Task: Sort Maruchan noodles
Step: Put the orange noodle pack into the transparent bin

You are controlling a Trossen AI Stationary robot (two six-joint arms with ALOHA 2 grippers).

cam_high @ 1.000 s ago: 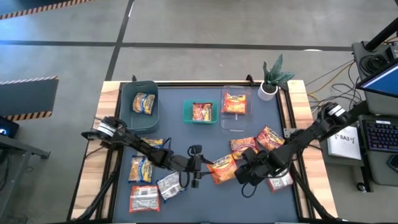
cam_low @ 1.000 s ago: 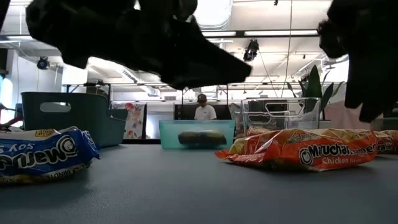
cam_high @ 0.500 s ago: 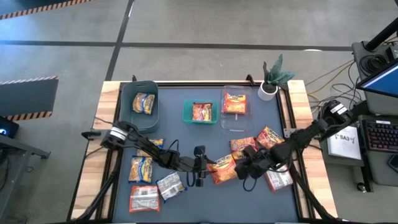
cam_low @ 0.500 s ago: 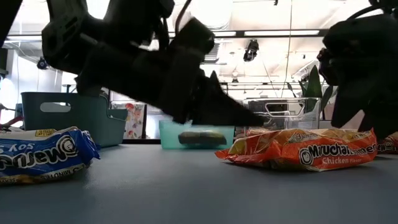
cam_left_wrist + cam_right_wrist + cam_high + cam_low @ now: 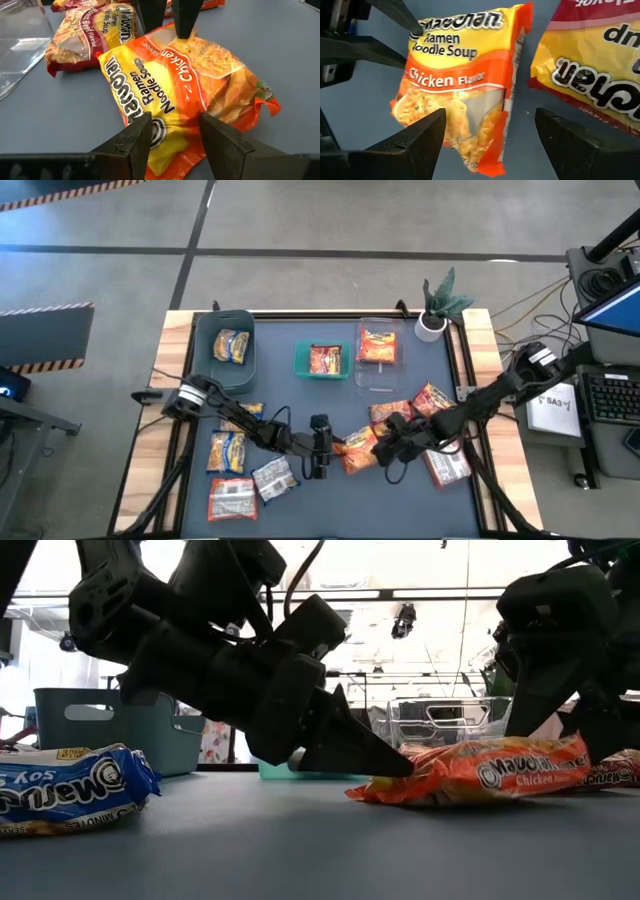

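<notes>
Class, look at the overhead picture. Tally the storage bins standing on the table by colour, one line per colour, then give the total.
Dark teal plastic bin: 1
Small light teal plastic bin: 1
Clear plastic bin: 1
Total: 3

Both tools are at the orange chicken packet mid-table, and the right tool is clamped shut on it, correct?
Not quite. The right tool is open: in the right wrist view its fingers stand wide apart on either side of the orange chicken packet, not clamped. The rest holds: the left tool is at the same packet mid-table.
</notes>
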